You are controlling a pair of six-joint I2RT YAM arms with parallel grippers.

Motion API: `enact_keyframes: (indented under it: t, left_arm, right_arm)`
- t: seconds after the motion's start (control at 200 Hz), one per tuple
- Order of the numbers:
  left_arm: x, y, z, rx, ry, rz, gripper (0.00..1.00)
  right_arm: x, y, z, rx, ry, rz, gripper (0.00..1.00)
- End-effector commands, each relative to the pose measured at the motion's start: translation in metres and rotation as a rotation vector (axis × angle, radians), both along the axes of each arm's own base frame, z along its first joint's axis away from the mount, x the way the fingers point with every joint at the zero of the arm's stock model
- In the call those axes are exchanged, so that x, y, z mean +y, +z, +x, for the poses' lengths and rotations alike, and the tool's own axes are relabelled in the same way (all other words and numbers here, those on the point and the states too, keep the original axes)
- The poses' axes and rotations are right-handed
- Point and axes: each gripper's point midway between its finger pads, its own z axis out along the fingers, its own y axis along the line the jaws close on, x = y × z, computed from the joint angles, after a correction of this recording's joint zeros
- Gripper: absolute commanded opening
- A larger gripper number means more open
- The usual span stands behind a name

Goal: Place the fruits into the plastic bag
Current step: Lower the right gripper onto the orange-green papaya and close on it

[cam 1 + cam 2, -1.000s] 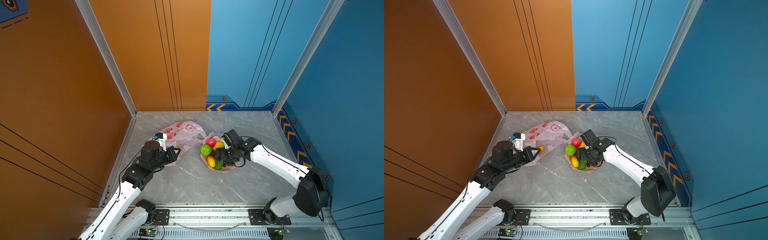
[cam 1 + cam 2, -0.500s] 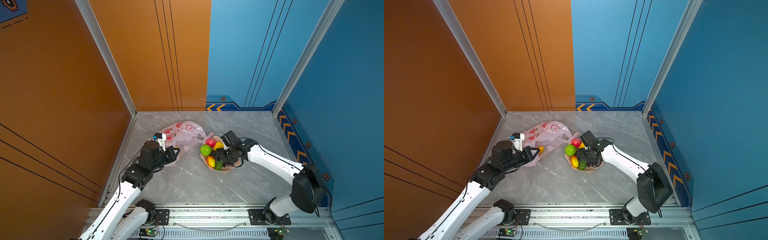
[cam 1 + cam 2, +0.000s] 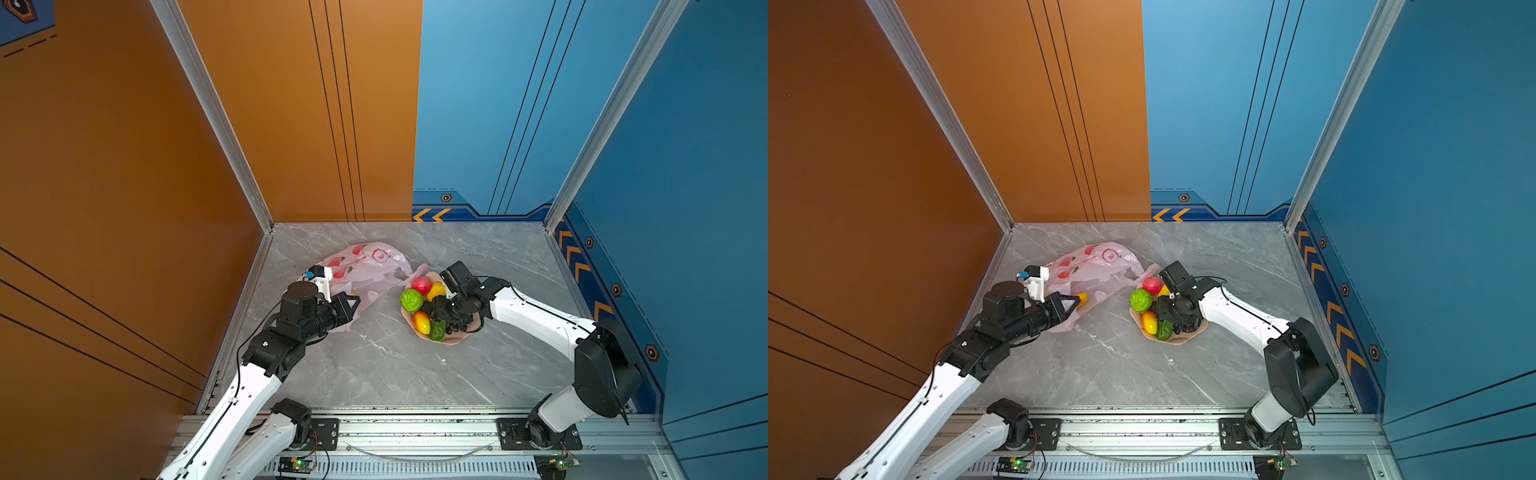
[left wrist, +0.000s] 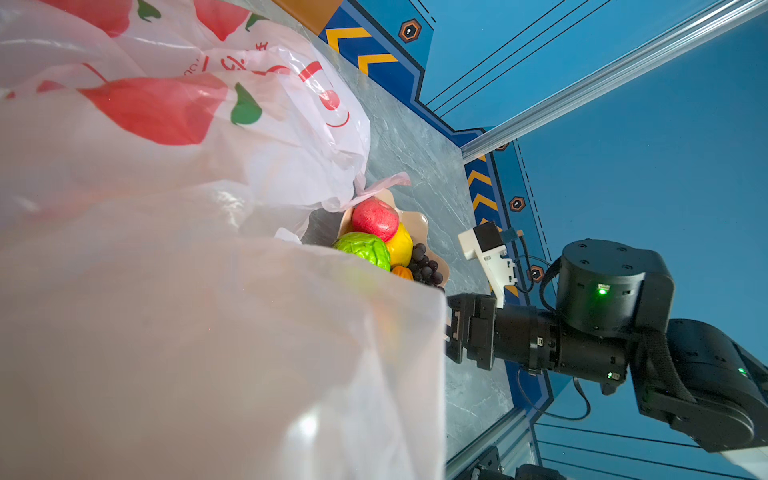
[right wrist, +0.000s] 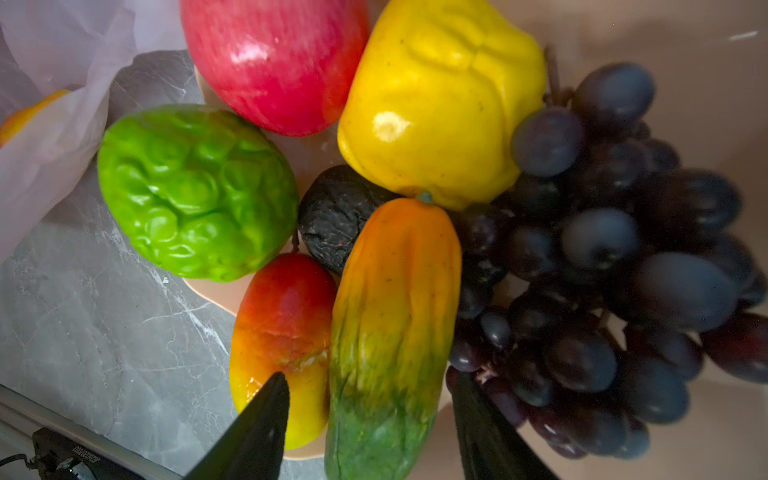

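At left, clenched on the plastic bag (image 3: 365, 266): left claw (image 3: 352, 301), fingertips lost under film in the wrist view. Inside, dimly, something orange (image 3: 1080, 297). Further right on the tabletop (image 3: 386, 365), 7 fruits (image 3: 411, 300) heaped in a bowl (image 3: 454, 340), avocado (image 5: 332, 216) half buried. Astride the cucumber shape (image 5: 390, 291), spread: right claw (image 5: 368, 376), contact unclear.

The left arm (image 3: 245, 395) and right arm (image 3: 540, 324) have white link shells joined by black housings. Lower left in a top view, small dark screws dot the white shell beside a thin black cable (image 3: 240, 358). The right arm has a bulky black elbow (image 3: 602, 374). A white camera bracket (image 3: 323, 280) carries a blue plug. A wrist motor (image 4: 611, 286) shows a green light. The right gripper (image 5: 369, 376) has 2 black tapered fingers (image 5: 257, 428).
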Motion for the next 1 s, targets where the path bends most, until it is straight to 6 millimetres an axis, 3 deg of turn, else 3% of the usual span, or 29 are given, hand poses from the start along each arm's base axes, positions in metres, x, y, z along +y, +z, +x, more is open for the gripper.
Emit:
enact_keyframes:
  t: [0.0,0.701,0.996]
  left_arm:
    - [0.0,0.006,0.0,-0.015,-0.003,-0.022,0.0]
    - [-0.002,0.005,0.003,-0.02,-0.01,-0.028,0.0]
    - [-0.002,0.008,0.004,-0.026,-0.011,-0.032,0.0]
  right_arm:
    - [-0.005,-0.01,-0.001,0.019,-0.022,-0.013,0.59]
    - [0.002,-0.028,0.01,0.048,-0.025,-0.03,0.54]
    - [0.002,-0.022,0.013,0.028,-0.032,-0.023,0.47]
